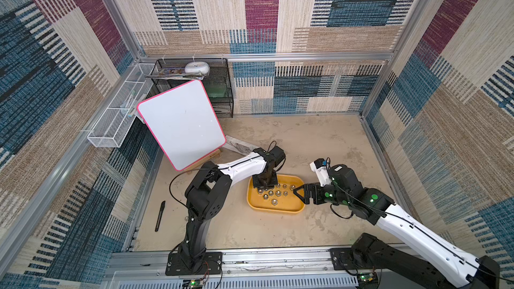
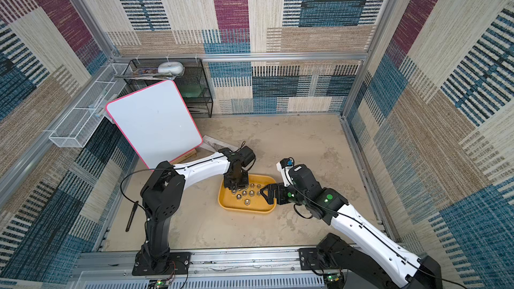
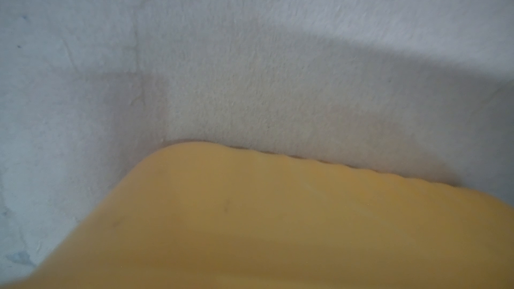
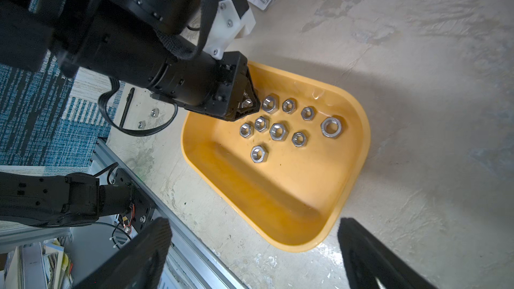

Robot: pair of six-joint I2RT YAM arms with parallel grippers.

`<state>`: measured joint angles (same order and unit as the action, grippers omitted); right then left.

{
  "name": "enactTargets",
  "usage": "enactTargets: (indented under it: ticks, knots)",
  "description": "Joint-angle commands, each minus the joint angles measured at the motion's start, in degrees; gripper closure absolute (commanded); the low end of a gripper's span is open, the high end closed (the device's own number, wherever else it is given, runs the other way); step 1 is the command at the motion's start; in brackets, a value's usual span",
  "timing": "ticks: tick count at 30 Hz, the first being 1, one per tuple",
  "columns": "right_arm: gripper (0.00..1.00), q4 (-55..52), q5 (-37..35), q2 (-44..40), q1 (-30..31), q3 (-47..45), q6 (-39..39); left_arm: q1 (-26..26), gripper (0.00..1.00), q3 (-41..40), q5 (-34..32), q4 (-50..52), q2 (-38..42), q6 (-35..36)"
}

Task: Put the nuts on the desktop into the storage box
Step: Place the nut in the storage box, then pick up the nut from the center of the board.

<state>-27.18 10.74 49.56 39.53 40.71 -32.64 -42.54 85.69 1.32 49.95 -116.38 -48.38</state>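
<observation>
The left gripper (image 4: 247,105) points straight down into the yellow tray (image 4: 358,162). Its jaws are nearly closed and pinch one small silver nut (image 4: 247,103) between the tips, just above the tray floor near the far left corner. The right gripper (image 1: 299,194) hangs high over the tray's right rim, jaws spread as wide as they go and nothing between them. In its own wrist view the two black fingers (image 4: 150,248) stand either side of the tray's near wall. Nine loose nuts (image 4: 278,131) lie flat on the tray floor in a close cluster beside the left gripper, mostly in the far half, with the largest a little apart toward the right gripper. Two more nuts (image 4: 155,112) lie on the table (image 1: 319,140) near a black pen (image 1: 160,216), by the base of the left arm. The left wrist view gives only a blur of the tray against the table.
</observation>
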Motion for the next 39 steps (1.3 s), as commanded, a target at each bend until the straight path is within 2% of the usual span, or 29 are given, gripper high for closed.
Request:
enactTargets:
  ticks: [1, 9, 21, 30, 39]
  knots:
    - [0.01, 1.0, -0.1, 0.5, 0.0, 0.6, 0.7, 0.2, 0.74, -1.0, 0.2, -0.2, -0.3, 0.7]
    - [0.01, 2.3, 0.3, 1.1, 0.0, 0.3, 0.5, 0.1, 0.59, -1.7, 0.8, -0.3, 1.1, 0.8]
    - [0.01, 3.2, 0.3, 1.7, 0.0, 0.2, 1.3, 1.4, 0.57, 0.6, -0.6, 3.8, 7.3, -0.6]
    - [0.01, 5.5, -0.6, 4.5, 0.0, 0.8, 4.1, 6.7, 0.50, -1.7, -0.7, 7.0, 13.6, -1.6]
    - [0.01, 6.3, -0.4, 6.2, 0.0, 1.4, 7.0, 13.5, 0.49, -9.9, -2.4, 7.6, 20.6, -2.5]
